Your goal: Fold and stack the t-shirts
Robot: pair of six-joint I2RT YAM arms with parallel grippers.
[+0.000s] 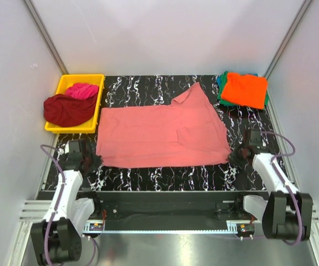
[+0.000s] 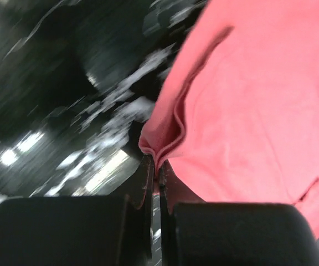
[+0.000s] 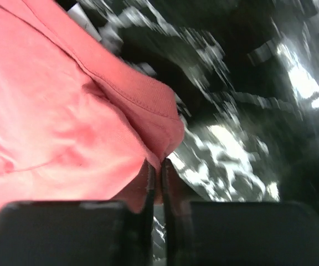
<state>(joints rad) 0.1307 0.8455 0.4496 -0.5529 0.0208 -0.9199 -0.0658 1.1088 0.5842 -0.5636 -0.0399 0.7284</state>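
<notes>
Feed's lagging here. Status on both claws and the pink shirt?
Left claw shut on salmon-pink t-shirt near-left corner. Right claw shut on near-right corner. No obstruction seen.

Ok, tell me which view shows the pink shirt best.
Top external: the whole pink shirt lies spread there. Each wrist view shows just one near corner, pinched in the left gripper or the right gripper.

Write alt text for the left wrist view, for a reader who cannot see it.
The left fingers, shut together, pinch a folded corner of the salmon-pink t-shirt, which fills the right side of the picture. To the left lies the black, white-veined table, blurred.
</notes>
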